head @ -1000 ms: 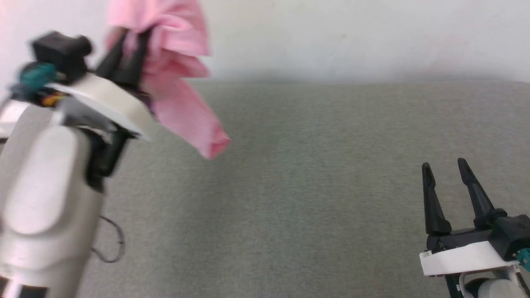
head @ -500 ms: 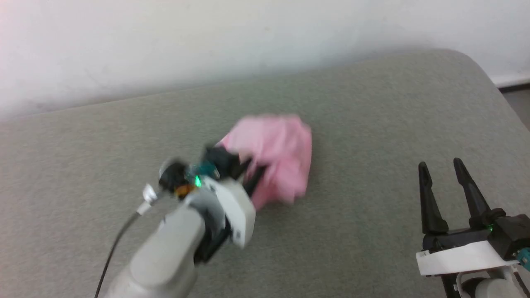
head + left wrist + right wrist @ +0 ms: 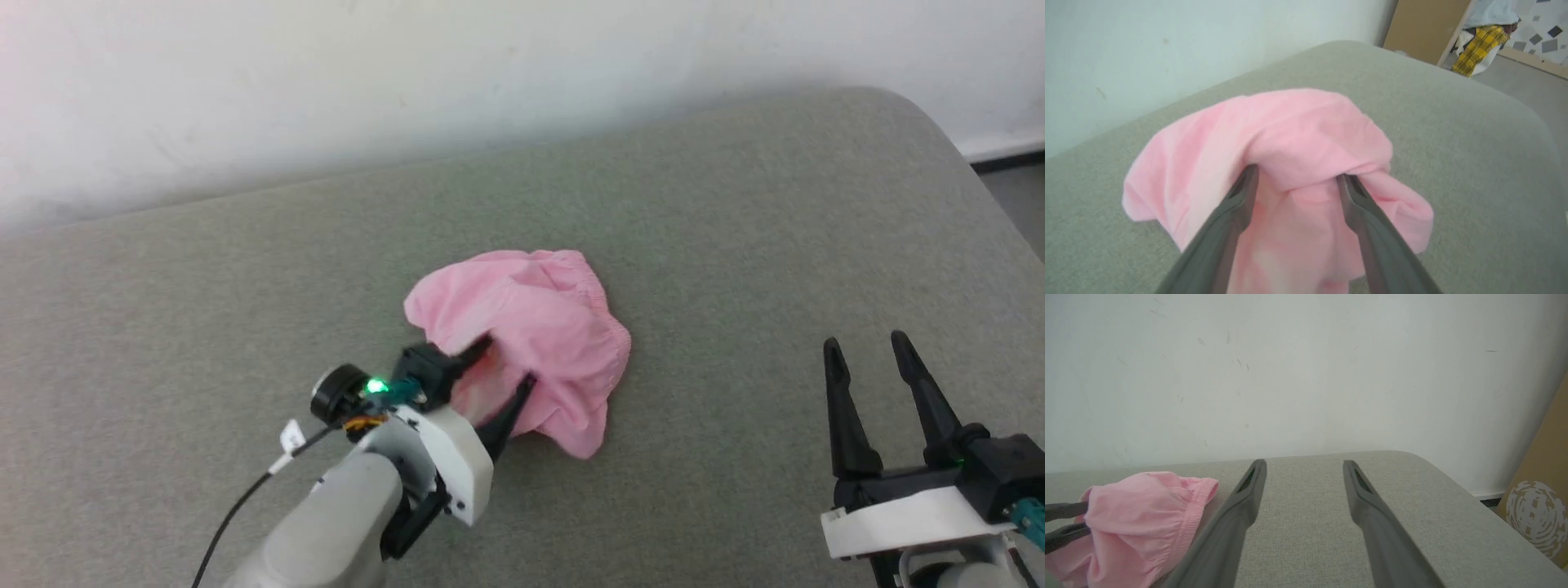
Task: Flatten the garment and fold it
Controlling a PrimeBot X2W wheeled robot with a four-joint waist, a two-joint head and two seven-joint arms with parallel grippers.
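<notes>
The garment (image 3: 539, 318) is lying bunched at centre of the cushion (image 3: 735, 245). The left gripper (image 3: 508, 363) is standing spread among its folds, clamping nothing. The right gripper (image 3: 865, 341) is waiting spread, empty. The cloth is probably light and limp: grasp the waistband (image 3: 612, 322).

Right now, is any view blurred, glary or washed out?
Head view: sharp, but the white wall bleaches out at upper left. Left wrist view: the crumpled light pink cotton shorts look soft, close to the lens. Right wrist view: crisp, evenly lit.

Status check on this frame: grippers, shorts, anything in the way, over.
Left gripper open, fingertips in the shorts. Right gripper open, empty, off to the side. Shorts bunched on the grey cushion, not flat. No obstruction seen.
</notes>
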